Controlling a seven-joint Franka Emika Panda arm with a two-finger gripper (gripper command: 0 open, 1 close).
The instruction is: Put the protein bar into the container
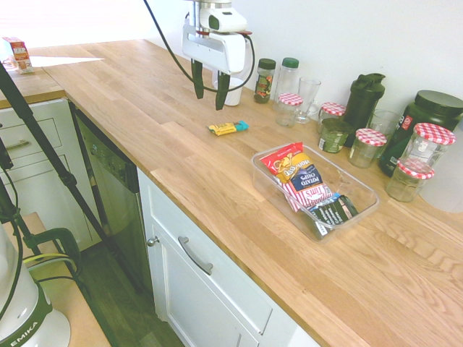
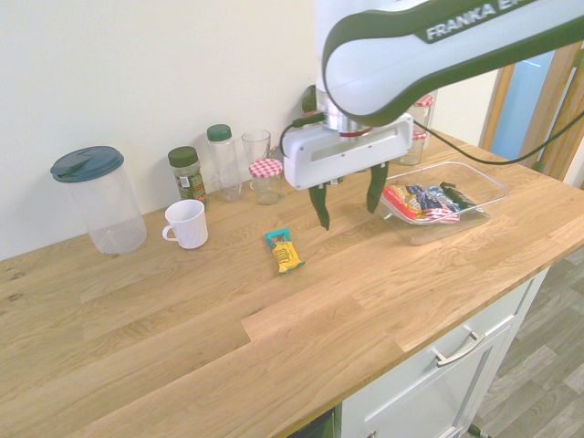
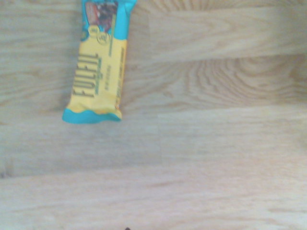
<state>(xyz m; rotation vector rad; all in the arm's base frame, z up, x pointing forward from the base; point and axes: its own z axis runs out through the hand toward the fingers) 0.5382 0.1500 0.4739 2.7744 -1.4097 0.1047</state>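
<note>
Yellow wrapping with teal ends marks the protein bar (image 1: 228, 128), which lies flat on the wooden table (image 1: 145, 108), apart from every other item. In the wrist view the bar (image 3: 99, 62) shows lengthwise with dark lettering down its yellow face.

Tool (image 2: 346, 202) state: pointing straight down, both dark fingers spread wide, nothing between them. It hangs above the table, clear of the surface, near the bar and on the container's side of it in the second exterior view.

Container (image 1: 362, 184): a clear, shallow plastic tub resting on the table, well apart from the bar. It holds a red-and-yellow chip bag (image 1: 298, 181) and a dark packet (image 1: 334, 211).

Along the wall stand glass jars with red-checked lids (image 1: 367, 147), a clear drinking glass (image 1: 307, 97), a spice bottle (image 1: 265, 79) and dark bottles (image 1: 364, 97). A white mug (image 2: 186, 224) and a tall clear jug with a dark lid (image 2: 96, 198) stand further along in the second exterior view.
</note>
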